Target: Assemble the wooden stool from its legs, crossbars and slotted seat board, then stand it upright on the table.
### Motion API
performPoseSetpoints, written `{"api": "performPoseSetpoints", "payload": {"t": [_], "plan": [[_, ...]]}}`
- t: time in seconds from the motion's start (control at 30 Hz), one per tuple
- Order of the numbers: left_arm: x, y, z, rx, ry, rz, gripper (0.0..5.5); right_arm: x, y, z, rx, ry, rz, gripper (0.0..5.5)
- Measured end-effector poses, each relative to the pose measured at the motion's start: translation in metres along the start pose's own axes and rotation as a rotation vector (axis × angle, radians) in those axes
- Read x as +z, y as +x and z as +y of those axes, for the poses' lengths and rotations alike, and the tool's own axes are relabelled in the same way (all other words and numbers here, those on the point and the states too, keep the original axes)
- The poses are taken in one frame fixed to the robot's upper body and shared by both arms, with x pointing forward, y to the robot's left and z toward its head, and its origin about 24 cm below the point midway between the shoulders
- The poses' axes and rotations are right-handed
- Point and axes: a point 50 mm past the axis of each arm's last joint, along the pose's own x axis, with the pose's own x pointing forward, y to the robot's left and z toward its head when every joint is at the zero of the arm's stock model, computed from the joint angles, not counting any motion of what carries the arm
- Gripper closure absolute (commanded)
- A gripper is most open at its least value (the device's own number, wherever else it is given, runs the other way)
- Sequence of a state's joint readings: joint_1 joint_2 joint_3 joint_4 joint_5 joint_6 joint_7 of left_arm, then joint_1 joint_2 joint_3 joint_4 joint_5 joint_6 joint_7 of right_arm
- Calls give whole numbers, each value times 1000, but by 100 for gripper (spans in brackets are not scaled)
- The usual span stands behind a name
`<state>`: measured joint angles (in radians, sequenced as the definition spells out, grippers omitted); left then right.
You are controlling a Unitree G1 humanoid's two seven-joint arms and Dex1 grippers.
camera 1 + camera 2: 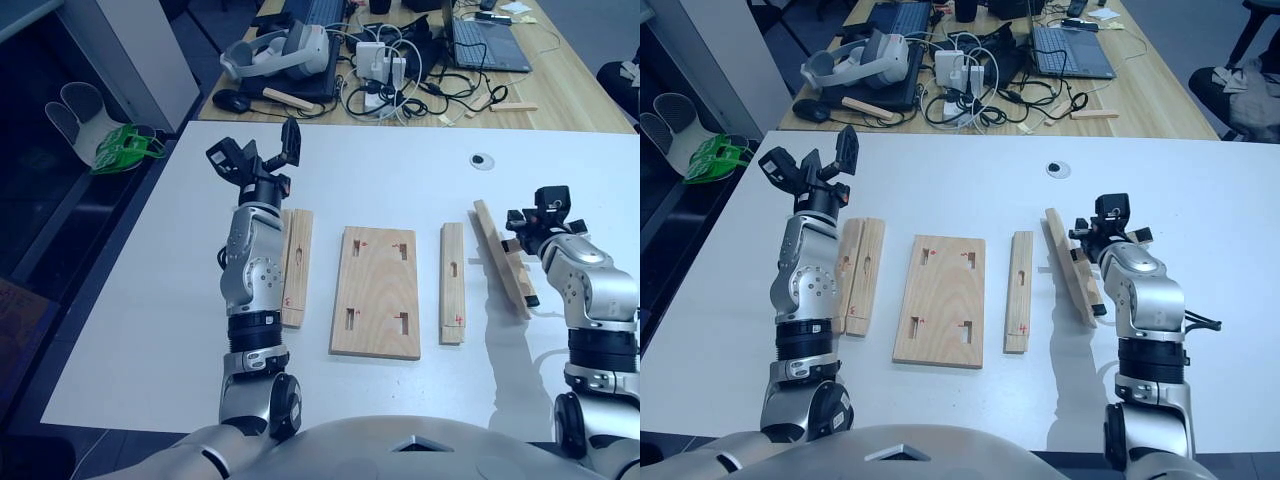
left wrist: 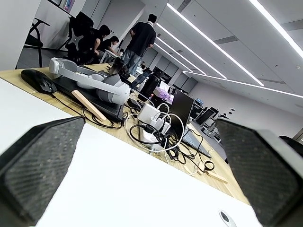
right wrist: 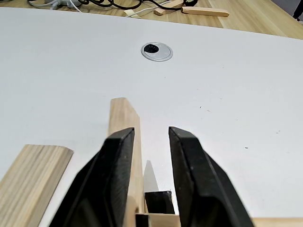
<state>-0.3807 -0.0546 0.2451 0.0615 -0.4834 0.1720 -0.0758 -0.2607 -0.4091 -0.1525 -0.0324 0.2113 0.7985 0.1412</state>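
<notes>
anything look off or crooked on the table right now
One thing: the wooden piece by the right gripper stands up on its edge and runs skewed, while the seat board and the other planks lie flat and parallel. Nothing looks spilled or broken.

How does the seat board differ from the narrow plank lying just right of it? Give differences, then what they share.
The seat board is wide; the narrow plank is a slim strip. The seat board has four slots, the narrow plank shows one. Both are pale wood, lying flat and parallel on the white table.
</notes>
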Motion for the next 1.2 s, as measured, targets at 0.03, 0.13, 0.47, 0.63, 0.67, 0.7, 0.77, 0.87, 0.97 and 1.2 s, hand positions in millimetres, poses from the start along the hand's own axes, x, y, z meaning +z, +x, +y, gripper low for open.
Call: {"api": "performPoseSetpoints", "payload": {"t": [0.03,0.13,0.47,0.63,0.67,0.7,0.77,0.87,0.97,1.2], "plan": [[0,0,0,0,0,0,40,0,0,0,-3,-4,0,416],[0,0,0,0,-1,0,40,-2,2,-2,-28,-13,21,416],[-1,0,-1,-1,-4,1,40,-10,3,0,-32,-26,109,416],[-1,0,-1,-1,-5,1,40,-12,4,1,-38,-33,143,416],[-1,0,-1,-1,-6,2,40,-11,4,1,-40,-34,148,416],[-1,0,-1,-2,-6,2,40,-11,4,1,-41,-33,154,416],[-1,0,-2,-2,-7,2,40,-8,5,1,-39,-30,171,416],[-2,0,-2,-3,-10,3,40,-6,6,2,-21,-21,195,416],[-3,0,-3,-4,-14,4,40,-4,6,1,-5,-5,211,447],[-3,0,-3,-4,-17,4,40,-4,7,2,5,29,238,548]]}}
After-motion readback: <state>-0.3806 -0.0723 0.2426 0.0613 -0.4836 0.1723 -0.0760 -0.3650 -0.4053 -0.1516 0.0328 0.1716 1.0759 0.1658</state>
